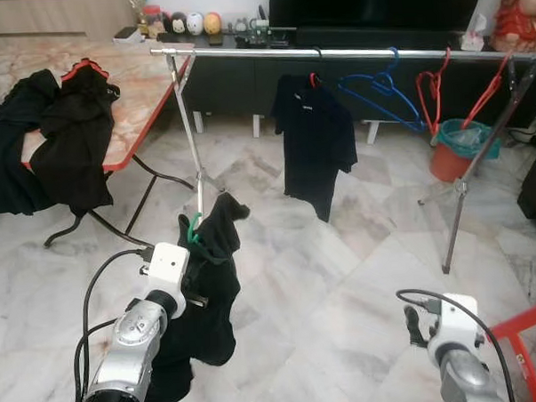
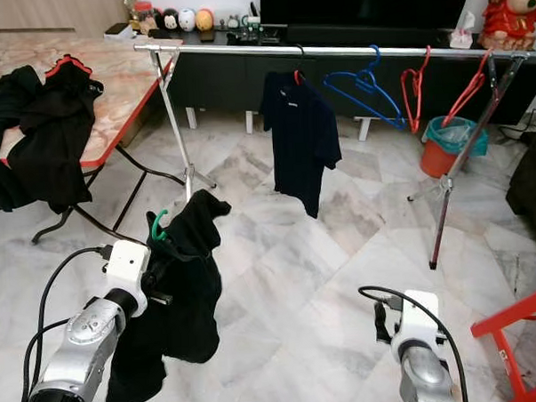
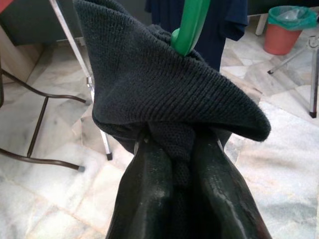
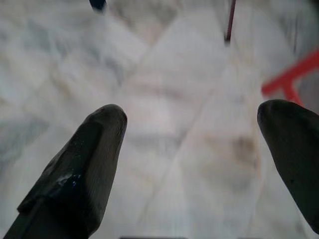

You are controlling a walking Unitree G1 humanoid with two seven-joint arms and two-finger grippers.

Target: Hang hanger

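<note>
The robot stands on a pale marble floor [image 1: 325, 287], facing a silver clothes rail [image 1: 333, 53] that runs across the room on thin metal legs.

The left claw [image 3: 172, 149] is raised low in front of the robot. Its two black fingers [image 3: 149, 184] are pinched tight on a fold of a black knitted garment [image 1: 205, 284]. A green hanger [image 1: 194, 227] pokes its hook out of the top of that garment (the rest of it is hidden inside the cloth). The garment droops from the claw towards the floor, well short of the rail.

On the rail hang a dark short-sleeved shirt [image 1: 314, 141], then an empty blue hanger [image 1: 376, 89], then two empty red hangers [image 1: 434, 87] further right.

The right claw [image 4: 192, 149] hangs low at the robot's right. Its fingers are spread wide apart over bare floor, holding nothing.

To the left, a counter [image 1: 134, 78] with a red edge carries a heap of black clothes [image 1: 56, 139]. An orange bin [image 1: 457, 148] with a teal liner stands behind the rail, on the right.
</note>
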